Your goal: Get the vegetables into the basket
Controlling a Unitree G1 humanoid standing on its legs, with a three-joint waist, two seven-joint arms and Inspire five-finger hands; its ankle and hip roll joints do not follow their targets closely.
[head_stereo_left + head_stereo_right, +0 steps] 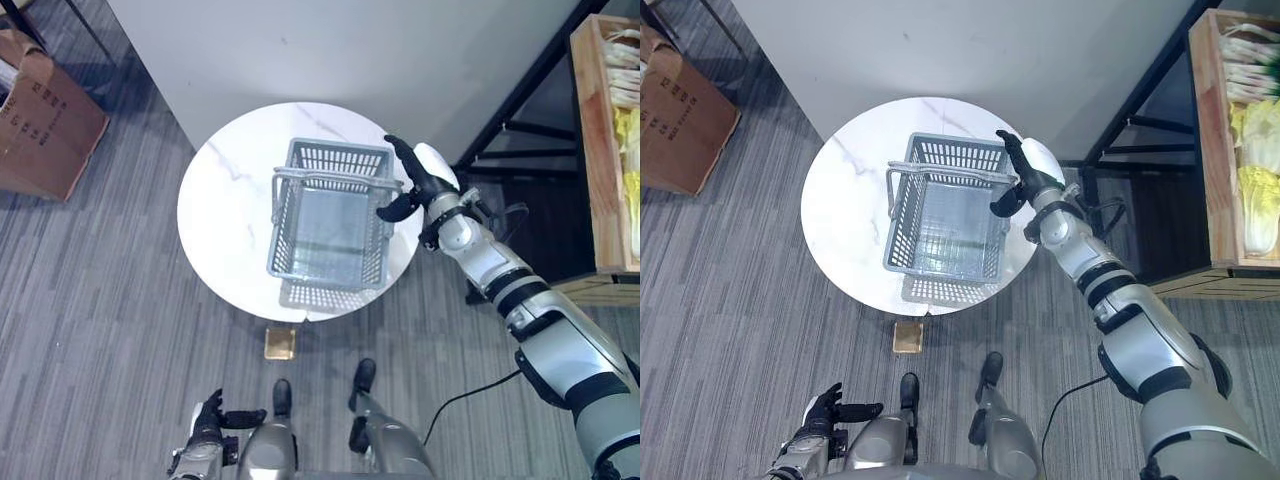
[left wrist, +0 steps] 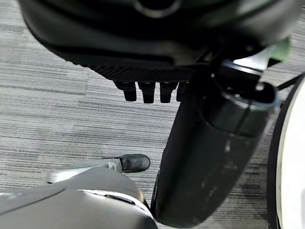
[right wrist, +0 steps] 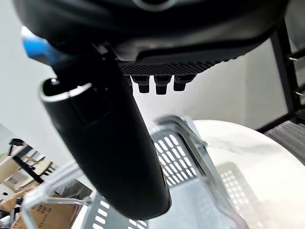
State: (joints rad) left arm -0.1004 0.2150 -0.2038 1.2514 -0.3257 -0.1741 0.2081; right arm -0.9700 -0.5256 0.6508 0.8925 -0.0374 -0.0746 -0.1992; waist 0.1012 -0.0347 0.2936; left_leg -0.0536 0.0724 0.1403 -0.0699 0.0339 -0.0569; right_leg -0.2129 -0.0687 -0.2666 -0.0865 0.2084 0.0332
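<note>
A grey plastic basket [image 1: 330, 215] with a plastic handle [image 1: 335, 178] stands empty on the round white marble table [image 1: 225, 200]. My right hand [image 1: 415, 180] hovers open at the basket's right rim, fingers straight and thumb toward the handle; the right wrist view looks past its fingers [image 3: 162, 83] down onto the basket [image 3: 176, 157]. My left hand [image 1: 212, 420] hangs low beside me over the carpet, open and holding nothing. Pale green and yellow leafy vegetables [image 1: 1260, 170] lie in a wooden crate [image 1: 1205, 120] at the far right.
A cardboard box [image 1: 40, 120] sits on the carpet at the far left. A small tan square object [image 1: 280, 343] lies on the floor just in front of the table. A black metal frame [image 1: 520, 110] stands between the table and the crate. A white wall runs behind the table.
</note>
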